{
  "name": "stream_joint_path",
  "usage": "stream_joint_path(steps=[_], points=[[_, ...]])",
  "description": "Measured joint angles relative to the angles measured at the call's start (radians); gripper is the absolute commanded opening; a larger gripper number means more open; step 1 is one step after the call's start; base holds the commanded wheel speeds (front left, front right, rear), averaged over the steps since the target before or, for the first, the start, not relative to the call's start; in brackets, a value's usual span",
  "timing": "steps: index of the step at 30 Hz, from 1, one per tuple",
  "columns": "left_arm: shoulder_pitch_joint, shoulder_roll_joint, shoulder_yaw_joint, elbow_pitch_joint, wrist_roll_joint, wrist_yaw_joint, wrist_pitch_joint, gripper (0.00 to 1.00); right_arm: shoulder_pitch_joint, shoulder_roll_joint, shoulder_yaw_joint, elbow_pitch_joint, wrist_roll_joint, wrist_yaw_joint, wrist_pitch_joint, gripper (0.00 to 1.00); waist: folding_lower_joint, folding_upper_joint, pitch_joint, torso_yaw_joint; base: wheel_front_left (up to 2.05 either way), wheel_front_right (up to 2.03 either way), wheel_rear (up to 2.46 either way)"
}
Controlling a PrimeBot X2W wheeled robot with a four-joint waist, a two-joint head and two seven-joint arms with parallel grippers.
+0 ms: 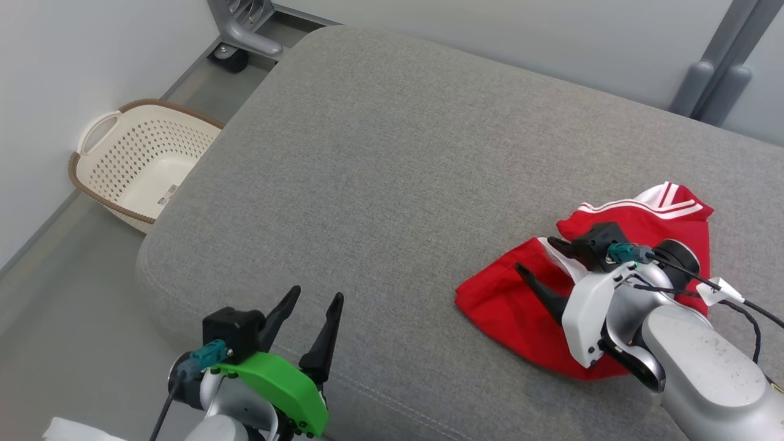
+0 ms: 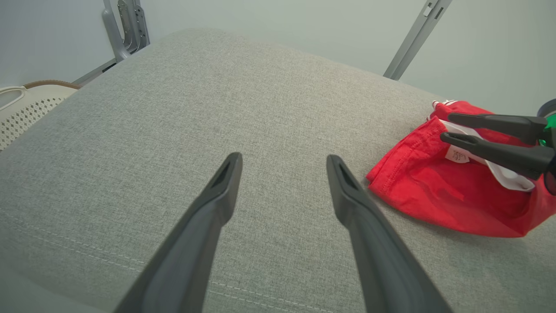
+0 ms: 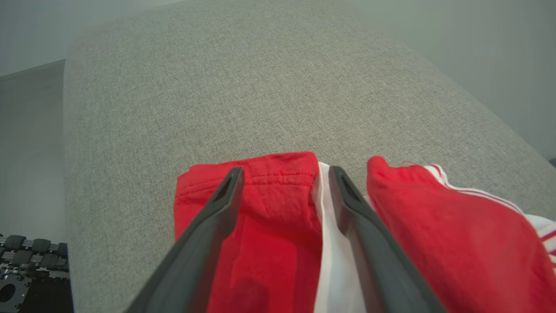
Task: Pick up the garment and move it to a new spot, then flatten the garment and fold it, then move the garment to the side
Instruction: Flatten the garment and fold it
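I see the red garment (image 1: pixel 508 306) crumpled at the lower right of the head view, on a broad grey cushion (image 1: pixel 392 153). Pale walls stand behind it, and a cream laundry basket (image 1: pixel 147 144) sits on the floor at the upper left. My right gripper (image 1: pixel 536 254) is over the garment, released, jaws spread; I cannot tell if it touches. My left gripper (image 1: pixel 317 294), also released, is at the lower left, well apart from the garment.

Head camera looks down on the grey fabric cushion (image 1: pixel 392 153); both wrist cameras skim low, sharing the crumpled red garment (image 2: pixel 434 195)
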Motion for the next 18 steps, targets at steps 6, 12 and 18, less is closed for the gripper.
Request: stream_joint_path(steps=[6, 12, 18], points=[[0.019, 0.014, 0.035, -0.021, -0.008, 0.000, -0.009, 1.00, 0.000, 0.000, 0.015, -0.007, 0.011, 0.000, 0.007, 1.00, 0.0000, 0.0000, -0.006, -0.008, 0.00, 0.00, 0.00], [0.030, 0.014, 0.042, -0.035, -0.008, 0.000, -0.012, 1.00, 0.000, -0.020, 0.009, -0.021, 0.022, 0.000, 0.007, 1.00, 0.0000, 0.0000, -0.008, -0.031, 0.00, 0.00, 0.00], [0.039, 0.013, 0.040, -0.055, -0.010, 0.001, -0.007, 1.00, 0.009, -0.037, 0.008, -0.022, 0.031, 0.000, 0.016, 1.00, 0.0000, 0.0000, -0.004, -0.053, 0.00, 0.00, 0.00]])
